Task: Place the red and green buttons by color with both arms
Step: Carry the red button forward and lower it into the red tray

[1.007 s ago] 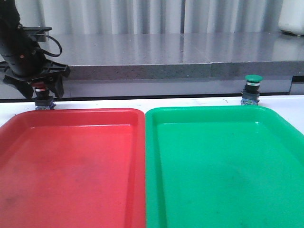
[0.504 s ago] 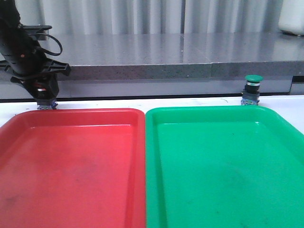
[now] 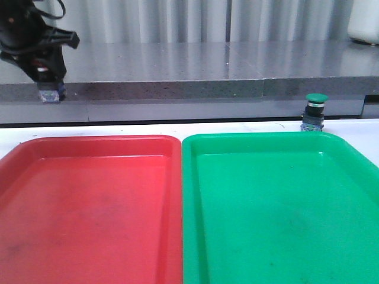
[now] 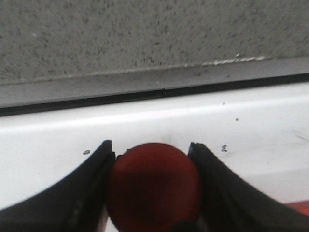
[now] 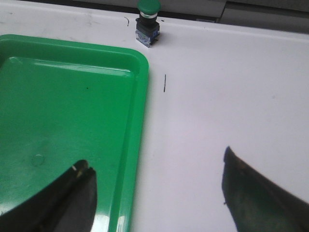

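Note:
My left gripper (image 3: 51, 80) hangs at the far left, above the table behind the red tray (image 3: 89, 201), shut on the red button (image 3: 50, 93), whose bluish base shows below the fingers. In the left wrist view the red cap (image 4: 153, 186) fills the gap between the black fingers (image 4: 91, 183) of the left gripper (image 4: 149, 147). The green button (image 3: 314, 111) stands upright on the white table behind the green tray (image 3: 278, 207). My right gripper (image 5: 154, 159) is open over the tray's right rim, well short of the green button (image 5: 147, 20), and does not show in the front view.
The two trays lie side by side and fill the near table; the green tray (image 5: 58, 111) has a raised rim. A grey stone ledge (image 3: 207, 77) runs along the back, close behind both buttons. A strip of white table (image 5: 227, 87) lies right of the green tray.
The left gripper closed on the red button behind the red tray and lifted it straight up off the table. The green button has not moved.

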Tool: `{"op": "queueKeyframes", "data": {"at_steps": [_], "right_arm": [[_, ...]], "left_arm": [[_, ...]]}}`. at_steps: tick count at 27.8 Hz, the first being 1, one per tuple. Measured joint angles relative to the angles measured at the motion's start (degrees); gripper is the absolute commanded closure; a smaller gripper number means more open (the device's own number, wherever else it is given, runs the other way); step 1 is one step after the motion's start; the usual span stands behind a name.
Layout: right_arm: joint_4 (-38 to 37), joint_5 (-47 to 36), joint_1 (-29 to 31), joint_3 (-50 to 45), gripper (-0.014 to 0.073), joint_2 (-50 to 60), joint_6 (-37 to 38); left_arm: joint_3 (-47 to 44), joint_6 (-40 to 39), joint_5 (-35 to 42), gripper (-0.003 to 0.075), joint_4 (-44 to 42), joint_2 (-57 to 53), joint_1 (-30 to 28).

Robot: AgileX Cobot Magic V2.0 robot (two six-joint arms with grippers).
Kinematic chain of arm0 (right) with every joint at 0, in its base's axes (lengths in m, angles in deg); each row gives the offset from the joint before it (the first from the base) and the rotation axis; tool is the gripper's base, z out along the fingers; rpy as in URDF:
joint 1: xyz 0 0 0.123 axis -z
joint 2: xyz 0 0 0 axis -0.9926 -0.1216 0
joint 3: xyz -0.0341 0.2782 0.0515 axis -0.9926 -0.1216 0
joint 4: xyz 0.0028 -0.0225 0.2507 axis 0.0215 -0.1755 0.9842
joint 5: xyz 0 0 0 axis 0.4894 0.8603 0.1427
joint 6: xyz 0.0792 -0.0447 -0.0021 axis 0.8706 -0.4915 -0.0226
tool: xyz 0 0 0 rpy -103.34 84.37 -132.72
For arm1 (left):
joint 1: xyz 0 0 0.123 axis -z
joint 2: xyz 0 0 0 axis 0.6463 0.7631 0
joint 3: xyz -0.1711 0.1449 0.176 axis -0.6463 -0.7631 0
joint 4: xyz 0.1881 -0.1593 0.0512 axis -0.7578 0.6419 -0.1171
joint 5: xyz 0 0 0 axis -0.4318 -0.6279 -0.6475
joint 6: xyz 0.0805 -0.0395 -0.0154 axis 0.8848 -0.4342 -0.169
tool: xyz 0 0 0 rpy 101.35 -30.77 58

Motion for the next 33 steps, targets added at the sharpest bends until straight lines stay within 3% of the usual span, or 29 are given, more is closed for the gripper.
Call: {"op": "queueKeyframes", "data": {"at_steps": [13,33], "right_arm": [[0.0,0.0,0.0,0.0,0.0034,0.0,0.0],[0.0,0.0,0.0,0.0,0.0034,0.0,-0.05]], "left_arm": [[-13.95,0.0,2.13,0.0537,0.31,-14.67,3.26],[-39.01,0.0,6.35,0.0537,1.95,-32.75,14.22]]}}
